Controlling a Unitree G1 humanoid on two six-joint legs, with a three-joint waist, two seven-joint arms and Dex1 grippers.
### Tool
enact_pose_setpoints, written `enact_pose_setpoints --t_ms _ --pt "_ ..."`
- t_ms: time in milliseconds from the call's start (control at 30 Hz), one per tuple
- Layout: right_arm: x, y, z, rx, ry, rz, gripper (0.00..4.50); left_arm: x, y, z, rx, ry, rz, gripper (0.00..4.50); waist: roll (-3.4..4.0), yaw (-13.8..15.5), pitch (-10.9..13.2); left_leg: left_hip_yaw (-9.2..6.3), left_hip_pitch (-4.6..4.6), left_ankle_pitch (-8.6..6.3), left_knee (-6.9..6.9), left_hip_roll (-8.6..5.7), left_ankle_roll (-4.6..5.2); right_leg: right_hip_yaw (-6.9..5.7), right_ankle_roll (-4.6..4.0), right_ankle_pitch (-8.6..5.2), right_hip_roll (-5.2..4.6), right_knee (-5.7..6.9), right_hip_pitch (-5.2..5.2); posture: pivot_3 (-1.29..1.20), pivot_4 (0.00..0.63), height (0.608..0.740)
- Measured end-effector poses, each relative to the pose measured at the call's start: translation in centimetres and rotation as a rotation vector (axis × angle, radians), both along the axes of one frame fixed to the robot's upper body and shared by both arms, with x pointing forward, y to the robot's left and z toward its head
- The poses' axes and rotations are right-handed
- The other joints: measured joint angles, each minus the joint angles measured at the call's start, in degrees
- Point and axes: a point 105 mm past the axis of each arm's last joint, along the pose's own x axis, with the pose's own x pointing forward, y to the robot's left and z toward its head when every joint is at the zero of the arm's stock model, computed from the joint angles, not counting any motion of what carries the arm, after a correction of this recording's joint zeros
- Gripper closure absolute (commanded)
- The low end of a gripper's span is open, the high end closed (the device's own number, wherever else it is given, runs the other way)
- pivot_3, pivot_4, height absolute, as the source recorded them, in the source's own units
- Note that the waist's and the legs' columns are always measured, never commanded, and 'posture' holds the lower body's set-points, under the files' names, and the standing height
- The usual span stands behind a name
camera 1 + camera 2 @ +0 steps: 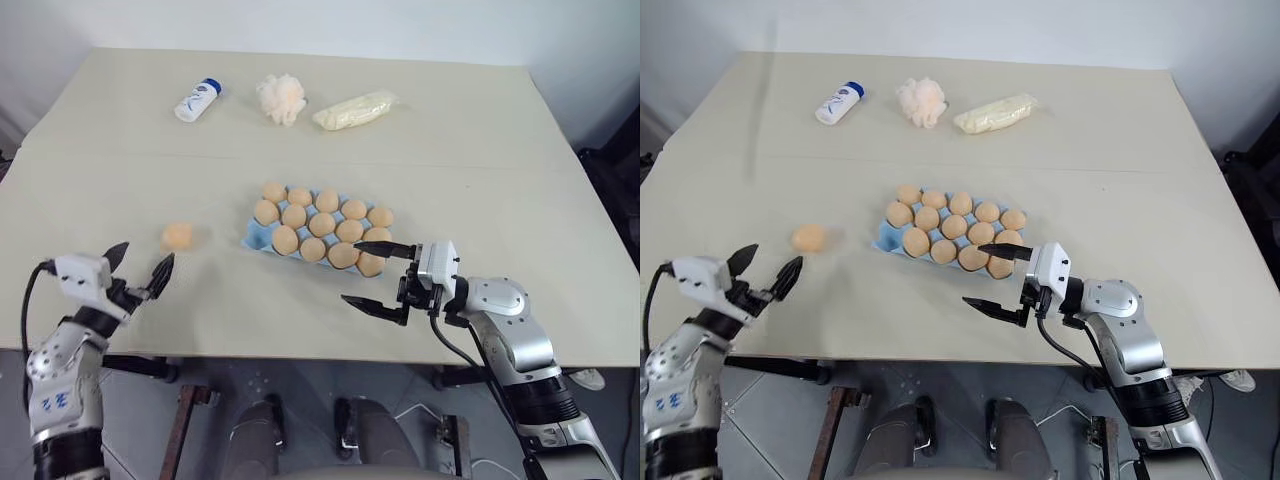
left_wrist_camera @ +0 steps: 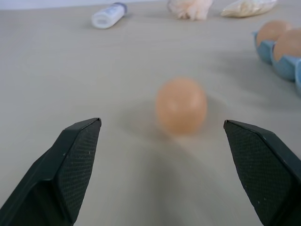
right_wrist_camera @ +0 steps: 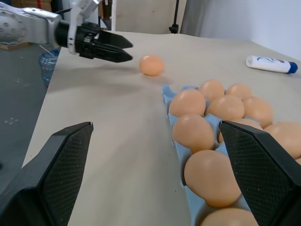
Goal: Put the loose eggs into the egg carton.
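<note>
One loose egg (image 1: 178, 236), tan-orange, lies on the table left of the egg carton (image 1: 255, 238). The carton is a light blue tray holding several eggs, with bare blue showing at its near left corner. My left gripper (image 1: 142, 262) is open just short of the loose egg and points at it. In the left wrist view the egg (image 2: 181, 105) sits ahead between the two spread fingers, untouched. My right gripper (image 1: 352, 272) is open and empty at the carton's near right corner, pointing left. One fingertip is over the nearest eggs.
Along the table's far side lie a white bottle with a blue cap (image 1: 196, 101), a fluffy cream puff (image 1: 281, 98) and a pale yellow wrapped packet (image 1: 354, 110). The table's front edge (image 1: 260, 352) runs just behind both grippers.
</note>
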Motion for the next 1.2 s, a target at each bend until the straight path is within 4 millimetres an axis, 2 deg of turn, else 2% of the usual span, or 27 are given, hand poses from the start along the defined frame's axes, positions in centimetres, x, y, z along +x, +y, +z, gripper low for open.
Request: enact_pose_setpoints --t_ms 100,233,367,467,600,733,933,1133,1200 --pt "0.0 -0.1 -0.1 0.003 0.004 -0.011 0.00 2.0 -0.6 0.1 -0.013 0.008 -0.012 0.06 0.00 -0.1 0.0 0.02 0.00 0.02 0.07 0.00 0.02 0.00 0.04 0.02 0.01 0.06 0.01 0.00 0.150 0.740" --pt "-0.2 -0.1 -0.3 0.004 0.011 -0.017 0.00 3.3 -1.3 -0.3 -0.035 0.030 -0.038 0.06 0.00 0.0 0.0 0.03 0.01 0.04 0.16 0.00 0.04 -0.01 0.07 0.03 0.02 0.15 0.03 0.00 0.150 0.740" --pt "-0.3 0.0 -0.1 0.009 0.010 -0.025 0.00 5.2 -3.0 -0.7 -0.020 0.065 -0.079 0.06 -0.01 0.3 0.0 0.03 0.01 0.05 0.31 -0.01 0.04 0.00 0.11 0.05 0.01 0.29 0.04 0.00 0.150 0.740" --pt "-0.3 0.0 -0.1 0.013 0.011 -0.035 0.00 5.6 -3.5 -1.1 -0.020 0.082 -0.092 0.65 -0.02 0.3 0.0 0.04 0.01 0.05 0.33 -0.02 0.05 0.05 0.15 0.08 -0.01 0.29 0.04 0.00 0.150 0.740" --pt "-0.3 -0.1 -0.3 0.016 0.017 -0.046 0.00 5.7 -3.9 -0.9 -0.016 0.072 -0.113 1.90 -0.02 0.2 0.0 0.04 0.02 0.06 0.32 -0.01 0.05 0.04 0.14 0.07 0.00 0.38 0.00 0.00 0.150 0.740" --pt "-0.3 -0.1 -0.2 0.021 0.014 -0.057 0.00 5.7 -4.8 0.0 -0.018 0.051 -0.167 1.90 -0.02 0.3 0.0 0.04 0.02 0.08 0.36 -0.02 0.05 0.04 0.14 0.07 0.00 0.41 0.01 0.00 0.150 0.740" --pt "-0.3 -0.2 -0.3 0.023 0.017 -0.066 0.00 5.8 -10.9 4.2 0.043 -0.070 -0.429 1.90 -0.02 1.4 0.0 0.05 0.03 0.09 0.44 -0.04 0.05 0.06 0.14 0.07 -0.01 0.44 0.05 0.00 0.150 0.740" --pt "-0.3 -0.2 -0.3 0.025 0.017 -0.081 0.00 5.6 -14.8 4.0 0.073 -0.051 -0.593 1.90 -0.02 1.2 0.0 0.06 0.03 0.13 0.43 -0.02 0.10 0.07 0.13 0.07 0.05 0.45 0.01 0.00 0.150 0.740" --pt "-0.2 -0.2 -0.3 0.025 0.015 -0.088 0.00 5.6 -15.2 3.3 0.092 -0.025 -0.620 1.50 -0.02 1.2 0.0 0.06 0.04 0.18 0.43 -0.01 0.15 0.07 0.12 0.06 0.07 0.46 0.01 0.00 0.150 0.740"
